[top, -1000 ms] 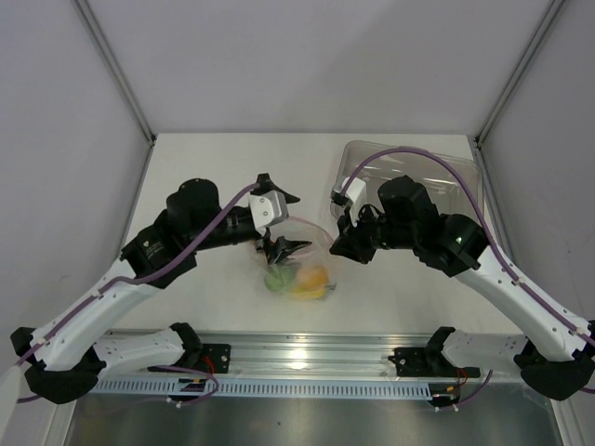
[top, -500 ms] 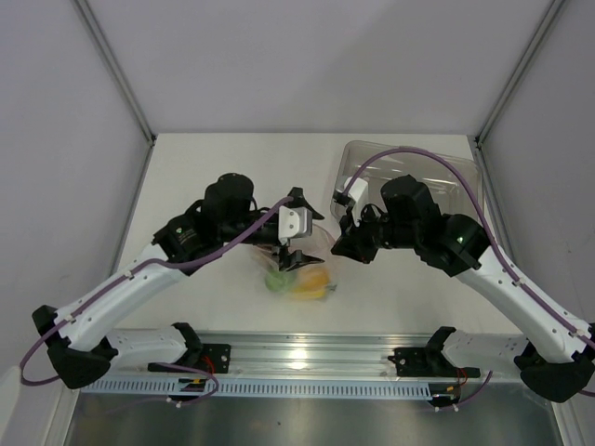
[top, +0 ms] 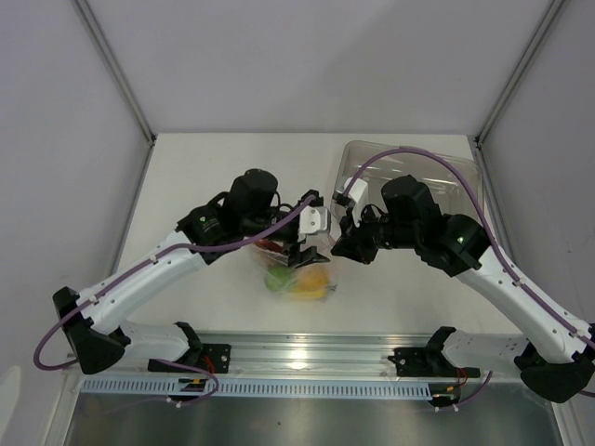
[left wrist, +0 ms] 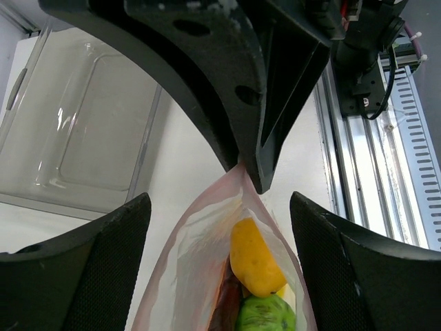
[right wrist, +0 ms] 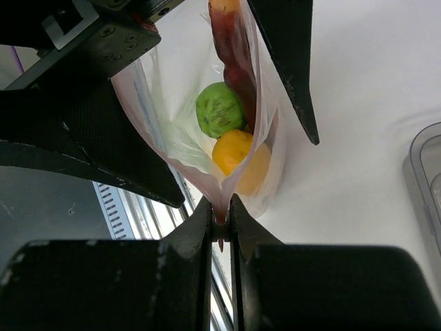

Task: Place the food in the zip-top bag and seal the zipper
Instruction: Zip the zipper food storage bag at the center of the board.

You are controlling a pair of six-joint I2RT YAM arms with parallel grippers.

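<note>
- The left gripper (left wrist: 219, 231), jaws wide apart, swings in from the left and straddles the zip-top bag (right wrist: 160, 103) mouth.
- The right gripper (right wrist: 220, 215) stays clamped on the zipper (left wrist: 196, 210) end; with the food (left wrist: 255, 258) inside, sealing looks next.

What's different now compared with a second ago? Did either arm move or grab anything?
The left gripper swung right to the zip-top bag and now sits open with a finger on either side of its mouth; it has gripped nothing. The right gripper stayed pinched on the bag's edge, and the bag with the food inside stayed put.
</note>
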